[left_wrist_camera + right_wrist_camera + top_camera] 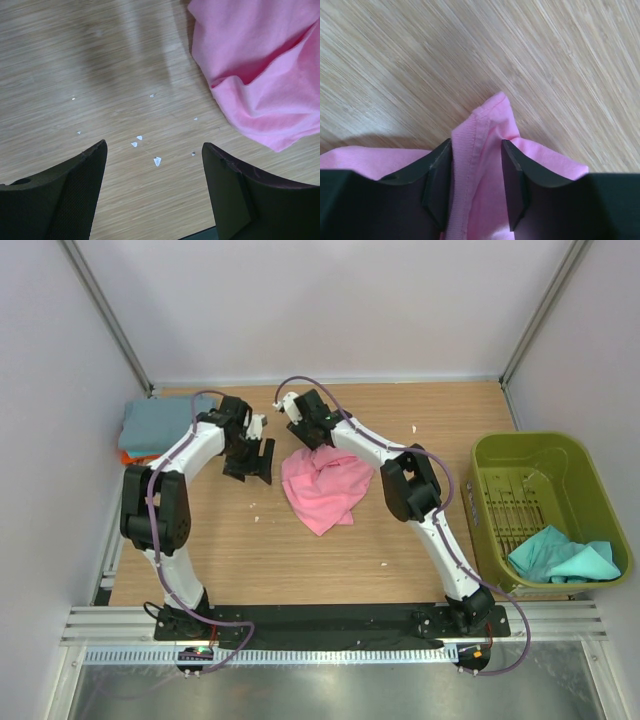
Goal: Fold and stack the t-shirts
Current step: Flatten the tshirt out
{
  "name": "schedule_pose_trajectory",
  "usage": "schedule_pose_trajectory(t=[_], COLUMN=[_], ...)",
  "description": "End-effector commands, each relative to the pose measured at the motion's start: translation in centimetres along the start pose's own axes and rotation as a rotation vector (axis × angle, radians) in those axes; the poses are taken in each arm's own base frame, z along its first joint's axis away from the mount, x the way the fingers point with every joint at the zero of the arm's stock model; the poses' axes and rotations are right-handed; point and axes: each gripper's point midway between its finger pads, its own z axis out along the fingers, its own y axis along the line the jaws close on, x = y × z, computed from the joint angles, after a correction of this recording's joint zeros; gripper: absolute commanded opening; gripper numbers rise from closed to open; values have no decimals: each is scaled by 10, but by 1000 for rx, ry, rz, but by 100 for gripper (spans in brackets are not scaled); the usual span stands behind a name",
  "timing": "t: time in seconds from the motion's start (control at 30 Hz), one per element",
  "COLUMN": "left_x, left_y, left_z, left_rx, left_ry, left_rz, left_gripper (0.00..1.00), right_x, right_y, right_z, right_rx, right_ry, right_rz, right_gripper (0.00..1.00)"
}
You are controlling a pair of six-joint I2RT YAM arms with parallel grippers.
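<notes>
A crumpled bright pink t-shirt lies mid-table. My right gripper is at its far edge; in the right wrist view its jaws are closing on a bunched fold of the pink ribbed edge, which fills the gap between them. My left gripper hovers wide open and empty over bare wood just left of the shirt; the left wrist view shows its gripper and the pink cloth at the upper right. A grey-blue t-shirt lies folded on an orange one at the far left. A teal t-shirt lies in the basket.
The olive-green plastic basket stands at the right edge of the table. Small white paper scraps lie on the wood under the left gripper. White walls and metal posts enclose the table at the back and sides.
</notes>
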Motion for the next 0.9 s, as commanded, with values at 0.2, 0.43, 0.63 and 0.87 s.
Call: schedule_pose_trajectory(t=[0.2,0.43,0.63,0.87], left_x=[-4,-8,-25,-66], left_y=[-4,0,-14,-42], left_z=[-6,-2,11,36], left_rx=[-11,-33,123,338], left_ry=[-37,-47,-23,-26], left_rz=[39,24,-43,-98], left_gripper=[78,78,78,77], right_x=[-36,-68,-135,-130], right_y=[-22,-45,-90,-101], right_z=[-6,-51,-177,-267], right_rx=[76,124,201,213], right_ry=[-102,-161,-359,-401], right_rz=[35,25,48,73], right_gripper=[34,1,1,1])
